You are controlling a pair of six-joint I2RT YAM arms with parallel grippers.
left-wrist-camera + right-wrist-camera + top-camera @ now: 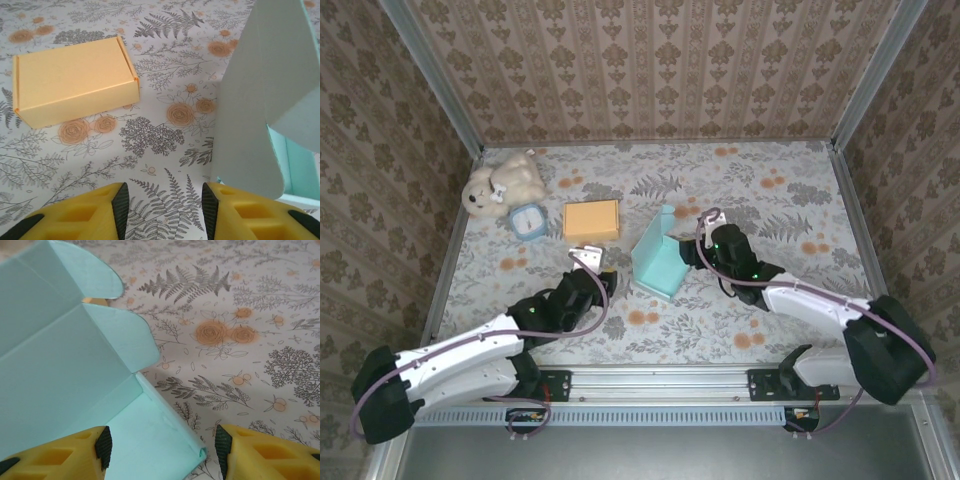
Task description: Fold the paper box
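A teal paper box stands half folded in the middle of the table, its lid flap upright. In the right wrist view its tray floor and a low side wall lie between the fingers, and the lid rises on the left. My right gripper is open, held above the table at the box's right edge. My left gripper is open over bare table, just left of the box's pale outer wall. From above, the left gripper sits left of the box and the right gripper at its right edge.
A folded orange box lies behind the left gripper. A plush bear and a small blue clock sit at the back left. Patterned walls enclose the table on three sides; a metal rail runs along the front.
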